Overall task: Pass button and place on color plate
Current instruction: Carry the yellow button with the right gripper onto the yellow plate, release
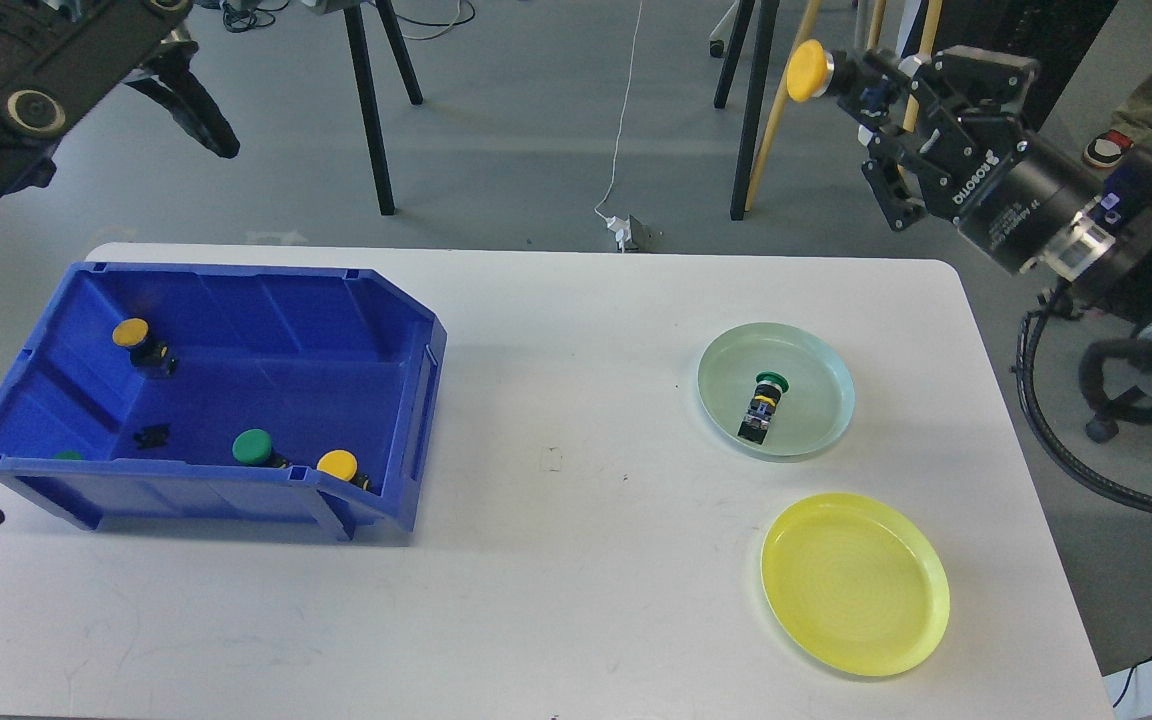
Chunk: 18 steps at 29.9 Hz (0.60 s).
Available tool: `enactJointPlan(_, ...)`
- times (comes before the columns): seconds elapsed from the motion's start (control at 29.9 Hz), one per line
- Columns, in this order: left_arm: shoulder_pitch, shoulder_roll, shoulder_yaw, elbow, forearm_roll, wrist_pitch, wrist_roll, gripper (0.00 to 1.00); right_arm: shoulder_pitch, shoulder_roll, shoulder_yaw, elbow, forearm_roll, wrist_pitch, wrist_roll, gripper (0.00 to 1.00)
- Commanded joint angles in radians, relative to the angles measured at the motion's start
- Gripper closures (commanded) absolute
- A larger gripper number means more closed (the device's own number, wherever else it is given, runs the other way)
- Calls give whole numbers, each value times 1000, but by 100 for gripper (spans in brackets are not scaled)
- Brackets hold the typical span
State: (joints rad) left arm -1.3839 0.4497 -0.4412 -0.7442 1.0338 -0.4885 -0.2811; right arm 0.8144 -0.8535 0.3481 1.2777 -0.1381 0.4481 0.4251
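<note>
Above the far right corner of the desk, the right gripper is up in the air, fingers clamped on the body of a yellow button, cap facing left, well clear of the desk surface and both plates. Near the right edge sits a pale green plate with one green button lying on its side inside it, cap toward the far edge. Just nearer along the right side, close to the near right corner, a yellow plate, nothing in it. The two plates are near each other but not touching. At the left side of the desk is a blue bin, open front facing the near right. Inside the bin: a yellow-capped button at the far left, a green-capped button near the front lip, another yellow one just beside it on the right, a small dark part on the bin floor, and a bit of green at the near left wall, too small to identify. The left gripper hangs above the far left corner, off the bin; cannot tell if its fingers are apart or together, nothing seen in them.
</note>
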Motion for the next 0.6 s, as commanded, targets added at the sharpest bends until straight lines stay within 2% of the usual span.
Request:
enactJointPlan(0.0, -10, 18, -8, 19, -4, 0, -13, 1, -70, -76, -112, 67, -90, 6, 4, 87)
enactJointPlan(0.3, -73, 10, -21, 52, -9, 0, -15, 1, -300, -174, -221, 103, -120, -5, 0, 85)
enactJointPlan(0.43, -78, 10, -21, 52, -9, 0, -15, 1, -328, -170, -250, 78, -152, -8, 0, 84)
enactJointPlan(0.57, -80, 7, -22, 52, -9, 0, -15, 1, -353, -135, -259, -7, -155, -9, 0, 82)
